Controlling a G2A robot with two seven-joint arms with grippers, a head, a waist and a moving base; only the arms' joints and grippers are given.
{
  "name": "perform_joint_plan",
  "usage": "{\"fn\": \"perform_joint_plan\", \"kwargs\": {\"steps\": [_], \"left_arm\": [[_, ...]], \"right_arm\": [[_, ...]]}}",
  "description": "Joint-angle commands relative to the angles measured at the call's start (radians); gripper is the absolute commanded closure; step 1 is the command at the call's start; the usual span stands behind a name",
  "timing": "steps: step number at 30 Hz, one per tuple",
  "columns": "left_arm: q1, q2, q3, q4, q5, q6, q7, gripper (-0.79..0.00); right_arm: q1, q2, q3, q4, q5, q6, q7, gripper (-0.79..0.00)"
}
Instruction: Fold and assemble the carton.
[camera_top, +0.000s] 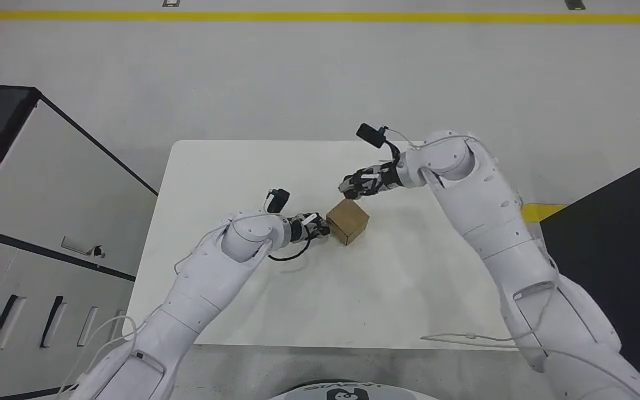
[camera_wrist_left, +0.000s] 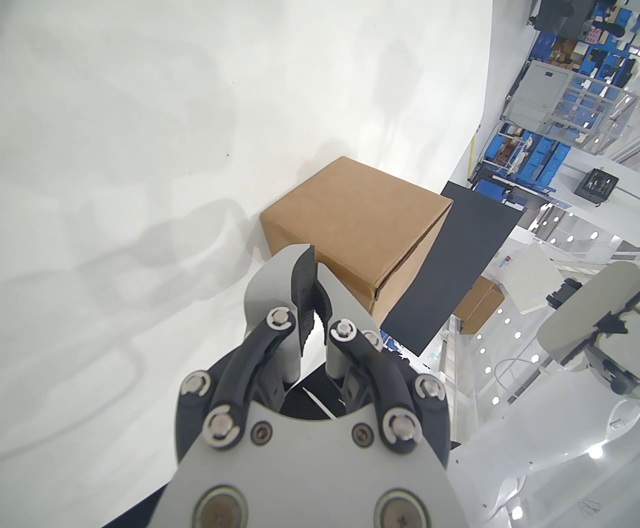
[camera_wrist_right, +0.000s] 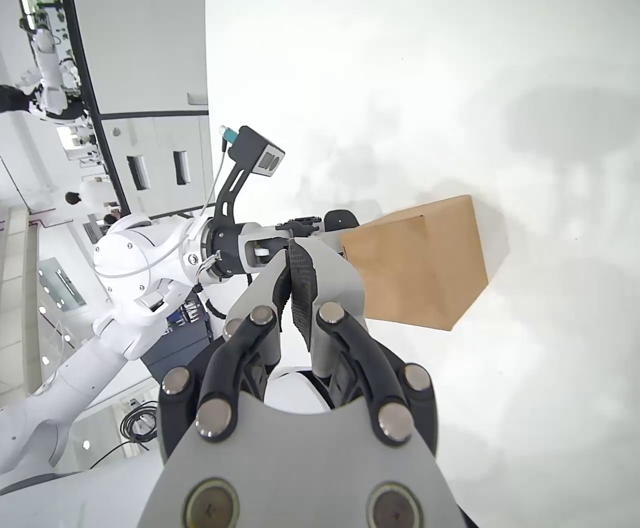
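A small brown carton (camera_top: 348, 220) stands closed as a box near the middle of the white table (camera_top: 250, 170). My left gripper (camera_top: 318, 226) sits right at the carton's left side, shut with nothing between its fingers; its own view shows the carton (camera_wrist_left: 357, 232) just beyond the closed gripper (camera_wrist_left: 311, 280). My right gripper (camera_top: 352, 185) hovers just behind the carton, also shut and empty. From the right wrist, the carton (camera_wrist_right: 425, 265) lies a little past the closed gripper (camera_wrist_right: 296, 270), with the left arm's gripper (camera_wrist_right: 320, 225) at its left side.
The table's right edge has a dark panel (camera_wrist_left: 450, 265) a little way off from it. A dark-framed partition (camera_top: 60, 150) stands off the table's left side. Bare white tabletop (camera_top: 420, 290) stretches all round the carton.
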Motion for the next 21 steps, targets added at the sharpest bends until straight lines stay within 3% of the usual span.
{"fn": "perform_joint_plan", "kwargs": {"steps": [1, 2, 3, 4, 21], "left_arm": [[0.0, 0.0, 0.0, 0.0, 0.0, 0.0, 0.0, -0.32], [0.0, 0.0, 0.0, 0.0, 0.0, 0.0, 0.0, -0.554], [0.0, 0.0, 0.0, 0.0, 0.0, 0.0, 0.0, -0.637], [0.0, 0.0, 0.0, 0.0, 0.0, 0.0, 0.0, -0.785], [0.0, 0.0, 0.0, 0.0, 0.0, 0.0, 0.0, -0.785]], "right_arm": [[-0.007, 0.002, -0.002, -0.008, -0.001, 0.003, -0.002, 0.0], [-0.009, 0.003, -0.003, -0.01, -0.002, 0.003, -0.003, 0.0], [-0.01, 0.003, -0.004, -0.011, -0.001, 0.002, -0.002, 0.0], [-0.012, 0.004, -0.005, -0.01, -0.001, 0.002, -0.002, 0.0], [0.004, -0.003, -0.084, 0.03, -0.072, -0.003, -0.026, 0.0]]}}
